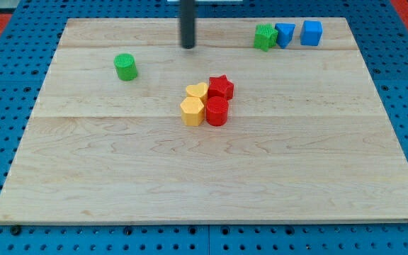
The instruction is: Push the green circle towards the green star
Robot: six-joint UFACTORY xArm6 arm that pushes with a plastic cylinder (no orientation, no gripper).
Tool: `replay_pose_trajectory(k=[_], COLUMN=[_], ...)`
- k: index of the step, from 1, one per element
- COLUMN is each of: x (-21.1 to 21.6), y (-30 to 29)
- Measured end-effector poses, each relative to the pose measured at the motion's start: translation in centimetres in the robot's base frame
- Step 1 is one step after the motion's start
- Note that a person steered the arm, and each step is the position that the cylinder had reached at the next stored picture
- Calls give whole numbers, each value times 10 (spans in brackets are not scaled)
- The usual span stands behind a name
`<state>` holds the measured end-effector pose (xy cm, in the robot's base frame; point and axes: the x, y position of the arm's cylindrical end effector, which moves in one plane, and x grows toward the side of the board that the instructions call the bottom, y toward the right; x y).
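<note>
Nearest to the camera, the yellow hexagon [192, 112] is sitting pressed against the red cylinder [217, 112] on its right, with the yellow heart [197, 91] and the red star [221, 87] touching just behind them, all four clustering mid-tabletop [211, 177]. I am holding my tip [188, 47] near the view's top, roughly midway between the task's two blocks and touching neither. My tool is only a bare rod, so it is clasping nothing. The green circle [125, 66] is standing alone well to the view's left of the tip. The green star [265, 37] is waiting at the view's upper right, touching a blue block [285, 34], with a blue cube [312, 32] just beside that.
</note>
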<state>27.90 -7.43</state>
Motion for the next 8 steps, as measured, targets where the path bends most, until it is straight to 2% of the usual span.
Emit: replay_pose_trajectory(k=[1, 2, 3, 4, 5, 6, 7, 8], x=[-2, 42, 73, 8, -36, -41, -2, 10], y=[-104, -161, -97, -40, 34, -55, -68, -8])
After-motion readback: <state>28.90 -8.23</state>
